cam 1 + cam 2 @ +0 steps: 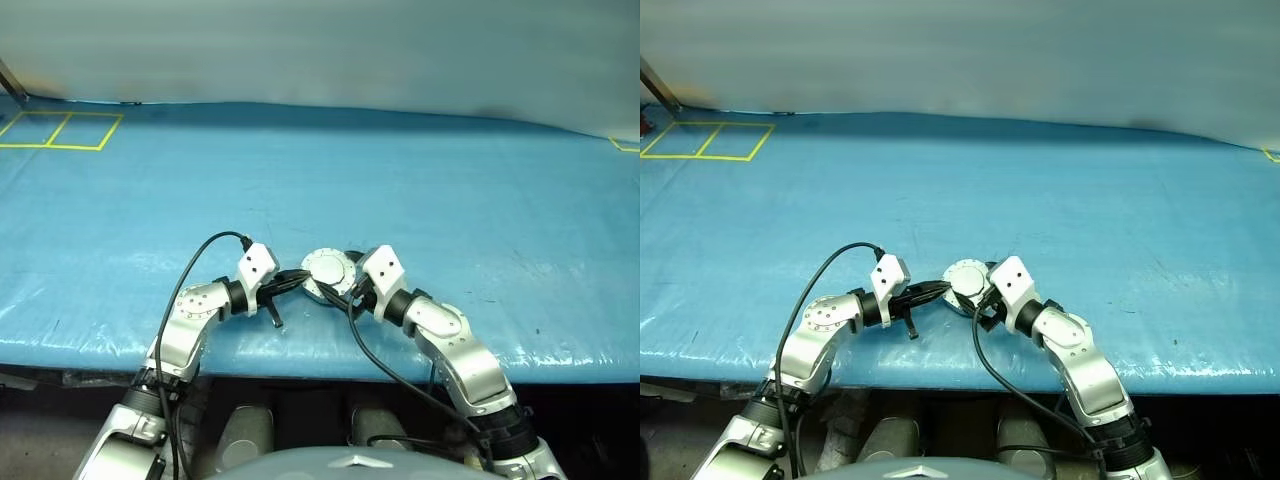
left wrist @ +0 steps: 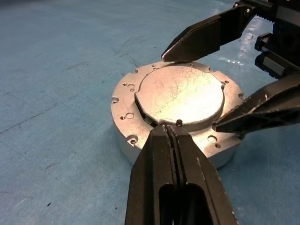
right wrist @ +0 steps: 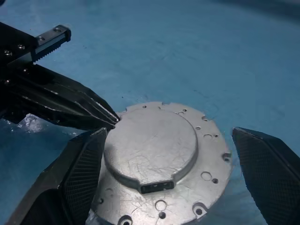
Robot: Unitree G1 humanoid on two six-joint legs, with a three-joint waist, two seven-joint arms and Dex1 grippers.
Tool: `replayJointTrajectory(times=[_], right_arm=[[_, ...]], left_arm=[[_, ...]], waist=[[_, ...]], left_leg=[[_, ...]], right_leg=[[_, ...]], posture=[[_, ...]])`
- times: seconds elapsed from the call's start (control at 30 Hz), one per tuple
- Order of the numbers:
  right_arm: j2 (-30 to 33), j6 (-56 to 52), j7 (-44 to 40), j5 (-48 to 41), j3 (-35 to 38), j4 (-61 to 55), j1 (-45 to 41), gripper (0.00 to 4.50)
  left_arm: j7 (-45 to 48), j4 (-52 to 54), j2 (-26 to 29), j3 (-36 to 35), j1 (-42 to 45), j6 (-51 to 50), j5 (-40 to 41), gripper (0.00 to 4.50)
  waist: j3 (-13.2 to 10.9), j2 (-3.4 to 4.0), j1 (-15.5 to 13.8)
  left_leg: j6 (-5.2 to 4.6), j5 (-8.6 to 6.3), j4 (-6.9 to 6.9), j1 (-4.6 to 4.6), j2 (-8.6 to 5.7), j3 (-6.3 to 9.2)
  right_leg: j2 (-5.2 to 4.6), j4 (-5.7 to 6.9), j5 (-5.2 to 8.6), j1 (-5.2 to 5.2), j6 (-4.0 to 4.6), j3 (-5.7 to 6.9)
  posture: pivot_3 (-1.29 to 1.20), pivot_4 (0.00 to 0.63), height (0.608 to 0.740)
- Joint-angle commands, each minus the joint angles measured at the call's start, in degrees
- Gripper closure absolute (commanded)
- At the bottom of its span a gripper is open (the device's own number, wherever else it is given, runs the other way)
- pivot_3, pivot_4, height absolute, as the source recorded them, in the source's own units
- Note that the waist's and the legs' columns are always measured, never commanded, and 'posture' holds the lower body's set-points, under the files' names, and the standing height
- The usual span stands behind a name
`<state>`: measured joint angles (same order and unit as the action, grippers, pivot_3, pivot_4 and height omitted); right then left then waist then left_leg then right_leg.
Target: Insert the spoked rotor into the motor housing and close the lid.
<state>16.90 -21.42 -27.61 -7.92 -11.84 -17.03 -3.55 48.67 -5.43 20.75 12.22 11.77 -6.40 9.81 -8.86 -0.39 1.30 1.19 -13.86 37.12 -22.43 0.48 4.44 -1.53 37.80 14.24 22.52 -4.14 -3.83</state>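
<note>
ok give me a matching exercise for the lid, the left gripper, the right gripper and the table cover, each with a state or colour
Things:
1. lid
2. left gripper
3. right gripper
4. table cover

States:
A. blue
B. fingers pressed together, tips at the lid's edge
C. closed flat on the motor housing, smooth face up
D. fingers spread wide on either side of the housing

Pairs: 1-C, 2-B, 3-D, 4-A

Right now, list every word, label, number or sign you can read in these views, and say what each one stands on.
None: no readable text in any view.
The lid and the motor housing: bare scratched metal with screw holes, no stamp or label.
The left gripper and right gripper: plain black fingers, no marking.
The table: yellow tape lines forming boxes, no lettering.
</note>
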Motion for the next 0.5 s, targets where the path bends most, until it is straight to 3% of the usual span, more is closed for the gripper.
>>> replayJointTrajectory(times=[0.03,0.2,0.33,0.5], right_arm=[[-1.37,0.85,1.18,-4.77,6.01,-5.75,-0.24,0.01],[-2.63,-9.64,2.38,-15.29,13.53,-7.38,1.47,0.01],[-3.88,-29.05,2.60,-33.75,21.80,-4.08,4.65,0.01],[-5.47,-36.05,3.80,-41.44,25.04,-0.62,5.43,0.01]], left_arm=[[0.24,-4.20,0.02,0.68,-0.30,1.29,-1.35,4.50],[0.70,-7.27,-0.19,0.62,0.21,3.72,-1.71,4.50],[1.25,-10.89,-0.37,0.63,0.96,6.33,-2.11,4.50],[1.37,-9.21,-0.26,0.66,0.93,5.78,-2.03,4.50]], waist=[[0.00,0.00,-0.06],[0.00,0.00,-0.01],[0.02,0.02,-0.19],[0.03,0.14,0.05]], left_leg=[[0.00,0.00,0.00,0.00,0.00,0.00],[0.00,0.00,-0.01,0.01,0.01,0.02],[-0.01,0.00,-0.02,0.01,0.01,0.05],[-0.02,0.00,-0.01,0.02,0.01,-0.01]], right_leg=[[0.00,0.00,0.00,0.00,0.00,0.00],[0.00,0.00,-0.03,-0.01,0.05,0.01],[0.00,0.01,-0.15,-0.04,0.33,0.03],[0.00,0.02,-0.01,-0.02,0.47,-0.02]], posture=[[0.00,0.150,0.740],[0.00,0.150,0.740],[0.00,0.150,0.740],[0.00,0.150,0.740]])
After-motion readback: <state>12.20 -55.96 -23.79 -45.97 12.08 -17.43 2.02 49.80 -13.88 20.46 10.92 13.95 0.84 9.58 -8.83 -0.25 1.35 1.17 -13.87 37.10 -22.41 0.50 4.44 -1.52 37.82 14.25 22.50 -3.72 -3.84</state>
